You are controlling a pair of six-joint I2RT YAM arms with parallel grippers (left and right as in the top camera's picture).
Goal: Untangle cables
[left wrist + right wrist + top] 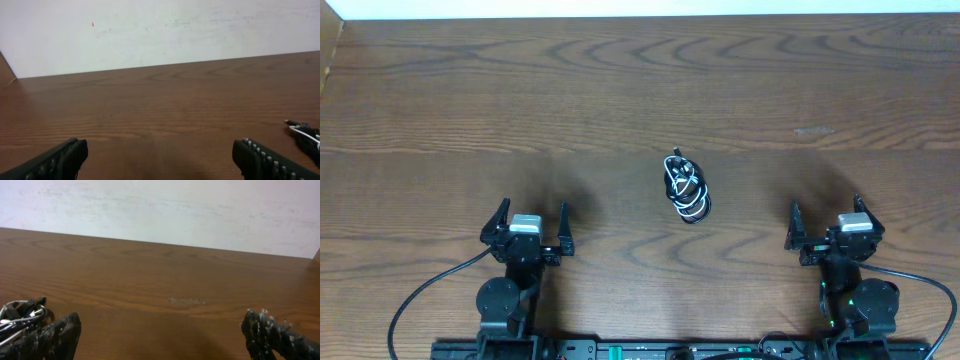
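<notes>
Tangle of cables, black and white, coiled into one small bundle on the wooden table, between the two arms and slightly farther out. Touches neither arm. Near left: left gripper, spread wide, holding nothing. Near right: right gripper, equally wide, also holding nothing.
</notes>
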